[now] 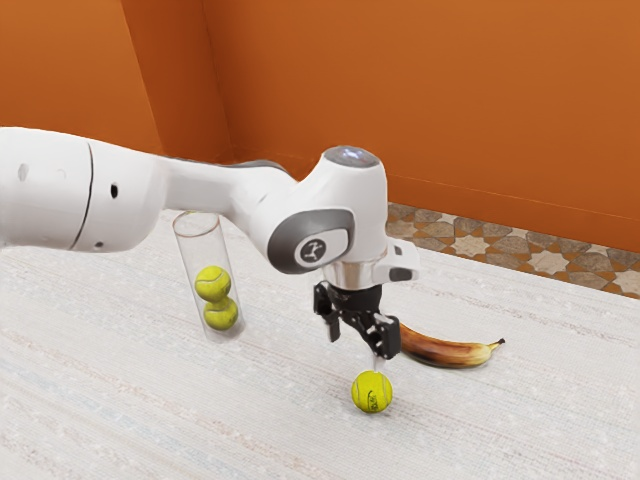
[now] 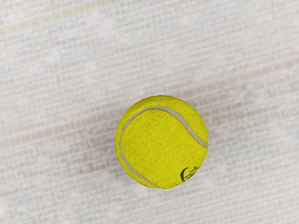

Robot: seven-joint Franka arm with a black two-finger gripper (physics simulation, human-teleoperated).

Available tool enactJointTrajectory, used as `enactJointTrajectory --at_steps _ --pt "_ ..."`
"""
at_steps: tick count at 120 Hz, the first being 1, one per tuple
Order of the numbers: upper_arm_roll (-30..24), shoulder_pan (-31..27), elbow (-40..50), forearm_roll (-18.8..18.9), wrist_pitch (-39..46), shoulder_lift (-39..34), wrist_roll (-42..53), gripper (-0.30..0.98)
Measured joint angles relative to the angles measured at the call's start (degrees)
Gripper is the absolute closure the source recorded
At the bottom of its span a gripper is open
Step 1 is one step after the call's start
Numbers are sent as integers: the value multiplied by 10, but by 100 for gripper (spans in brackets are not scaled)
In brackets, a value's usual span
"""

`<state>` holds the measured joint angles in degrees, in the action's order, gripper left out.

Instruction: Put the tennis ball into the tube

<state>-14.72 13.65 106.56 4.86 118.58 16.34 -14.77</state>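
Tool (image 1: 357, 350): seen in the exterior view, pointed downward at the end of the white arm (image 1: 335, 205), low over the tabletop (image 1: 120, 400). Released; black fingers (image 1: 386, 340) spread apart, with a clear gap between. Placed just above the tennis ball (image 1: 372, 392), with one finger nearly over it. Cannot tell of any light contact between fingertip and ball.

Tennis ball: yellow-green, resting on the tabletop, outside the tube (image 1: 190, 254) and well apart from it. In the wrist view, found below the hand, marked with a pale curved seam and a bit of dark print near one edge. Set on a pale, woven-looking surface with faint stripes.

Banana (image 1: 440, 350): lying on the tabletop behind the tool, toward the exterior view's right. Yellow with brown patches, stem toward the exterior view's right, other end partly hidden behind the tool.

Tube: transparent, standing on the tabletop toward the exterior view's left, mouth upward. Loaded with two tennis balls (image 1: 213, 283), one on top of the other, in the lower part.

Farther out: patterned stone floor (image 1: 550, 262) beyond the tabletop, then orange walls (image 1: 450, 90).
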Motion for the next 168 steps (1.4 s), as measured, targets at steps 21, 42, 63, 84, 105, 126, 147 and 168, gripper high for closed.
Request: enactJointTrajectory --at_steps 21,42,63,84,105,126,147,168 --pt "7 12 1 13 26 44 -80 0" --pt "13 28 1 22 62 71 -143 0" --pt "25 33 1 30 91 97 -190 0" --pt "29 33 1 34 110 112 -225 2" --pt "33 34 1 34 121 118 -251 22" --pt "36 33 2 36 122 120 -272 26" --pt "38 33 2 36 100 82 -288 31" --pt "40 19 3 38 47 -9 -301 36"
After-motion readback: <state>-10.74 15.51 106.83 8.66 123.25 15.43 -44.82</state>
